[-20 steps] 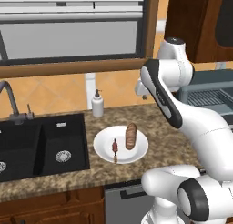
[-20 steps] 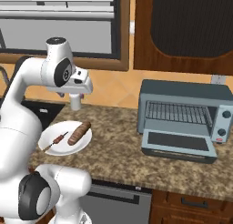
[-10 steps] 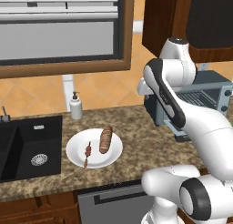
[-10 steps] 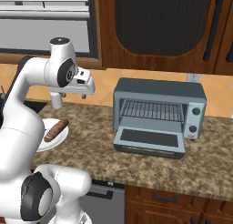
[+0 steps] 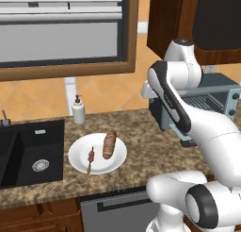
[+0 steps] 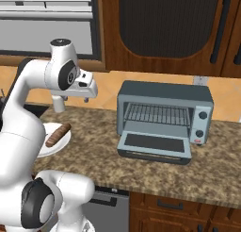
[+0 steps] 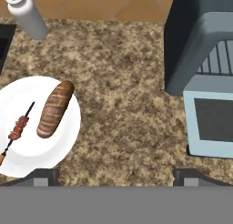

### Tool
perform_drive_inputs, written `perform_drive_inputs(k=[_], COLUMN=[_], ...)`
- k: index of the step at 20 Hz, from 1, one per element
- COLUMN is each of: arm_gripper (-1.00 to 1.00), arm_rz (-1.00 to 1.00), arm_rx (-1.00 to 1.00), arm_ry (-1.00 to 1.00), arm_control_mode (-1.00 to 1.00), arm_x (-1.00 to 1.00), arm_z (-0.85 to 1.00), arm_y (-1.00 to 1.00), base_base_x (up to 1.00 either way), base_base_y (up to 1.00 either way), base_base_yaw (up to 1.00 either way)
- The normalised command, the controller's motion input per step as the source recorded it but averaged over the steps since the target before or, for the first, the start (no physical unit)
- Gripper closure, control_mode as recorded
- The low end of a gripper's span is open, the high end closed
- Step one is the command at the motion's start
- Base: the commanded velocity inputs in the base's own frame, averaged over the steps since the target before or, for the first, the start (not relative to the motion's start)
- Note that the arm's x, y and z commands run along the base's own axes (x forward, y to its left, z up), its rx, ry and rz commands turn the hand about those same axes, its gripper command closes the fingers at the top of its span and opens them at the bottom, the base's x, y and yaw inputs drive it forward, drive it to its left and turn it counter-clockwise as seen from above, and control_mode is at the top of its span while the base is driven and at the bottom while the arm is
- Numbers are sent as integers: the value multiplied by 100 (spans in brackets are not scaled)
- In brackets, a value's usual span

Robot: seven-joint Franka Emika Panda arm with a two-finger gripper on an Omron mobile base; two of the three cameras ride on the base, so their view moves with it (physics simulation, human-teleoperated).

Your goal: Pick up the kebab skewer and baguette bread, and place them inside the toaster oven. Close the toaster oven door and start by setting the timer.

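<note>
Plate (image 7: 68, 141) — baguette bread (image 7: 54, 109), kebab skewer (image 7: 18, 127)

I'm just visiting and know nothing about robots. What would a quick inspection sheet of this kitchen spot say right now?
Surface: speckled brown stone counter, with a black sink at its left end.
Job's things: kebab skewer and baguette bread lie side by side, apart, on a white plate. The toaster oven stands on the counter with its door folded down open and the wire rack bare.
Clutter: a soap dispenser by the wall.
Pincer: open, holding nothing, hanging above the counter between plate and oven.
Cables: nothing seen.
Surroundings: a window, dark wood cabinets.
</note>
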Motion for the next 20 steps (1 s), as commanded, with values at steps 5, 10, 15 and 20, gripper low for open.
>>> perform_drive_inputs(k=[5,10,15,20], arm_gripper=[-100,-100,-100,-100], arm_rz=[0,4,32,35], arm_rx=[0,0,0,-1], arm_ry=[0,-6,-10,-22], arm_control_mode=[-100,-100,-100,-100], arm_x=[0,-42,-55,-14], arm_z=[0,-7,-41,-32], arm_y=[0,-12,-78,-100], base_base_x=[0,0,0,0], base_base_y=[0,0,0,0], base_base_yaw=[0,0,0,0])
